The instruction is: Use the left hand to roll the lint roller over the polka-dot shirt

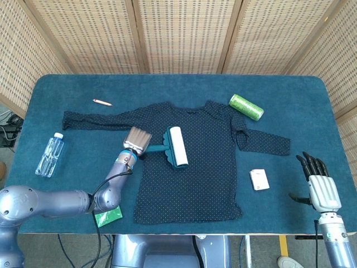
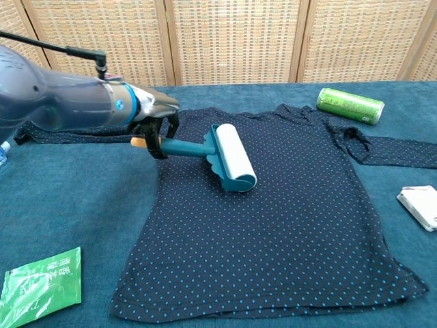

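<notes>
Left hand [image 1: 136, 140] grips the roller [image 1: 176, 147] on the shirt [image 1: 206, 167].
Head view: the roller lies on the shirt's upper middle; the right hand [image 1: 319, 187] hangs at the worktop [image 1: 312, 106] edge, holding nothing, fingers apart. Chest view: the left hand [image 2: 153, 119] is closed around the teal handle, the white drum touching the fabric.
</notes>
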Robot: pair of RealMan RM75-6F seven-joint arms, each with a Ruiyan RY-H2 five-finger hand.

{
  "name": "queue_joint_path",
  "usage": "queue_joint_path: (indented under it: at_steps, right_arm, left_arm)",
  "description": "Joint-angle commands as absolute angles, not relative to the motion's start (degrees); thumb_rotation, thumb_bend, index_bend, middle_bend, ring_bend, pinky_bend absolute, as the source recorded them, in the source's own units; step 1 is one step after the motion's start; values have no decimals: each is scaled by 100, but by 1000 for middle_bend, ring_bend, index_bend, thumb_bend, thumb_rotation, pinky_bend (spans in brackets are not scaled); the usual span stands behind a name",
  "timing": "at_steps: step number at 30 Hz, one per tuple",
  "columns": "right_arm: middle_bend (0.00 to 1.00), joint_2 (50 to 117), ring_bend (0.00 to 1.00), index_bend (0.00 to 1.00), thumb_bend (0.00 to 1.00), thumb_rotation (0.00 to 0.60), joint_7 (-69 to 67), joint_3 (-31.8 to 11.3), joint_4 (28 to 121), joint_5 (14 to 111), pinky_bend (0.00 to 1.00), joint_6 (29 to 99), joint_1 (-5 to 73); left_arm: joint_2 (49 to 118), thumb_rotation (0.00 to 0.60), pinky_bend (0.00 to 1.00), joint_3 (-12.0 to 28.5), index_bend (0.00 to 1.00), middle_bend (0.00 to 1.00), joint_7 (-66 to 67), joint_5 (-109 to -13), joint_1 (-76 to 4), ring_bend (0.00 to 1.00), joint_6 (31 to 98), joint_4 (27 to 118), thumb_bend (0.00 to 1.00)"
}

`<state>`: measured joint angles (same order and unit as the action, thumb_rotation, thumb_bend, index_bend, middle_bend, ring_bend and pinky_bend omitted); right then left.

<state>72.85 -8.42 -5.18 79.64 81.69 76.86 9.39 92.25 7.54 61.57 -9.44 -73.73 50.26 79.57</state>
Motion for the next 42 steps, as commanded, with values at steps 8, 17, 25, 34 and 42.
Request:
queue_joint_path:
  at_steps: [8,17,25,34,42]
  right_arm:
    - [0,7263,0,0,19,600,-1020,-504,7919,8179,0,7619,960]
    - [0,7250,0,0,20,600,-1118,-521,7882,8145,0,7610,956]
    - [0,7250,0,0,20,600,-1062,-517,7918,8166,0,7664,940]
    - [0,7258,0,0,20,600,-933,-498,7982,8218,0,7734,927]
    - [0,7263,0,0,19,600,-818,-469,8056,8284,0,7786,921]
  left_arm:
    - [9794,600,649,945,864,924,6610,-399,-7979,729,5038,7382,416]
    - [9971,600,649,1001,864,924,6829,-183,-8209,729,5090,7229,416]
    - [9622,600,649,756,864,923,6642,-369,-7895,729,5171,7576,416]
    - [9077,600,649,355,864,924,6150,-918,-7343,729,5147,7967,416]
    - [8573,600,649,30,864,924,5750,-1431,-6924,729,5111,8209,416]
